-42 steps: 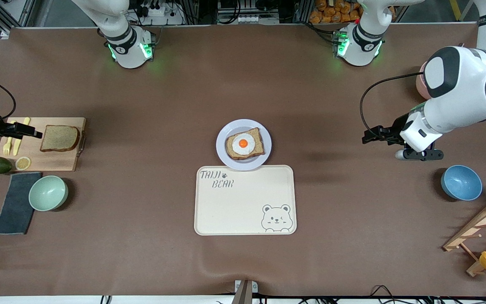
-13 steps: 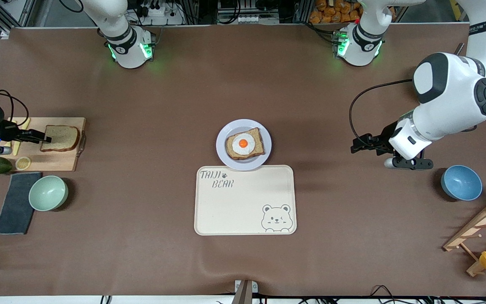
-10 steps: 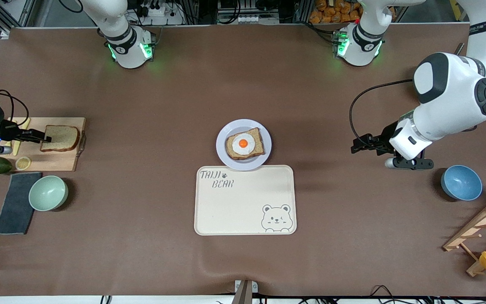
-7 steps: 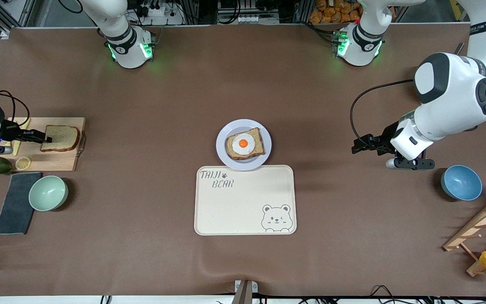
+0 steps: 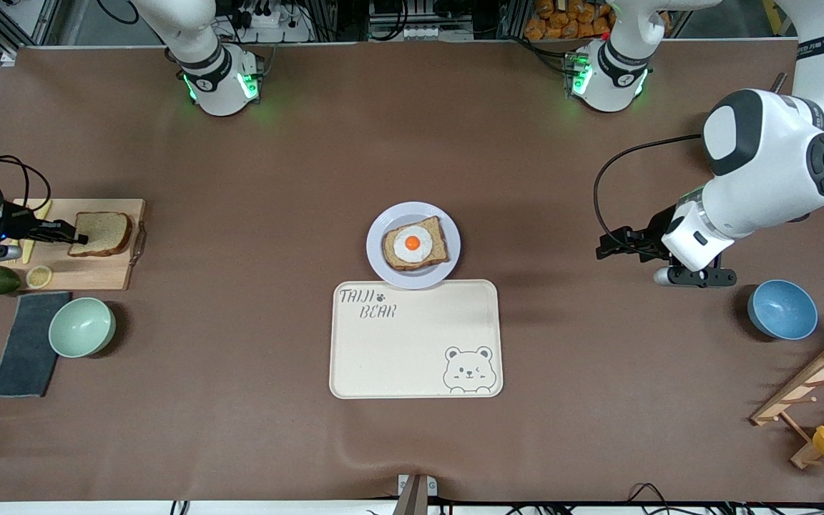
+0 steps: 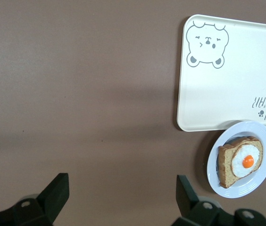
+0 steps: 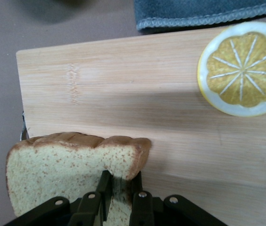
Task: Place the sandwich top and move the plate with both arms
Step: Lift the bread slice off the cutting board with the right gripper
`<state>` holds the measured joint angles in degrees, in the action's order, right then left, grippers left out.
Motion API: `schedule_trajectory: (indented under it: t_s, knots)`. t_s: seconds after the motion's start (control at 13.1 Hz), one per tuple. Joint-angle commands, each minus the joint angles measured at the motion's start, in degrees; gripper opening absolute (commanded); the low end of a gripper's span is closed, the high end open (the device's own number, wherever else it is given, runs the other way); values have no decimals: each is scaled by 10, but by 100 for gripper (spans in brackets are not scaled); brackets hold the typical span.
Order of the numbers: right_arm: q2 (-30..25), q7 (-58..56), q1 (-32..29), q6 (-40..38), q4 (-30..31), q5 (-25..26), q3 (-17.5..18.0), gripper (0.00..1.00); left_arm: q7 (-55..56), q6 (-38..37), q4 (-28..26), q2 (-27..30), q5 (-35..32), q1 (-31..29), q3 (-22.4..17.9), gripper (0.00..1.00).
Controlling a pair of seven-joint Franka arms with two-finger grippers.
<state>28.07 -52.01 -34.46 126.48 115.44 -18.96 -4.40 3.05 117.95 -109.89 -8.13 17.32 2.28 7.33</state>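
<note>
Sandwich top [image 5: 103, 233]: 1 slice on wooden board [image 5: 97, 272] at right arm's end of table, lying flat, long axis along table's length, rounded crust end twd plate [image 5: 378, 247]. Right gripper [image 5: 80, 238] closing on slice's edge at end away from plate; fingers [image 7: 105, 188] astride crust, not yet tight. Left gripper [image 5: 601, 250] spread wide, hanging over bare table at left arm's end. Count: 1 plate mid-table w/ 1 egg slice [image 5: 415, 244], touching 1 bear tray [image 5: 415, 350]; 2 bowls; 1 lemon slice [image 7: 240, 68].
</note>
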Motion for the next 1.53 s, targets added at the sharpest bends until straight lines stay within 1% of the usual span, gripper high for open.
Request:
schedule_trajectory:
  t_s: [0.0,0.15,0.31,0.53,0.76,0.99,1.07,1.22,1.3,1.37,1.45]
  knots:
    - [7,-13,-8,9,-3,-9,11,0,6,-10,8,0,11,-3,1,100]
    - [4,-9,-8,-4,-7,-9,11,0,6,-11,6,4,11,-4,1,100]
    - [4,-6,-5,-37,-32,-8,11,0,6,-11,6,6,10,-3,1,100]
    - [2,5,11,-66,-56,-8,12,0,6,-11,6,2,10,-3,1,100]
    - [2,6,17,-74,-68,-8,12,0,6,-9,7,0,11,-3,1,100]
    - [2,37,19,-122,-85,-10,13,0,6,-9,7,0,11,-4,1,100]
    - [2,43,25,-137,-91,-10,13,0,6,-9,7,0,11,-4,1,100]
    - [-2,45,35,-142,-91,-13,16,0,6,-8,7,-1,11,-3,1,100]
    - [-11,45,43,-148,-91,-26,19,0,6,-8,7,-1,11,-3,2,100]
    - [-18,65,60,-155,-91,-37,19,0,6,-8,7,0,11,-3,1,100]
    - [-26,95,78,-157,-91,-37,20,0,5,-7,7,0,11,-4,1,100]
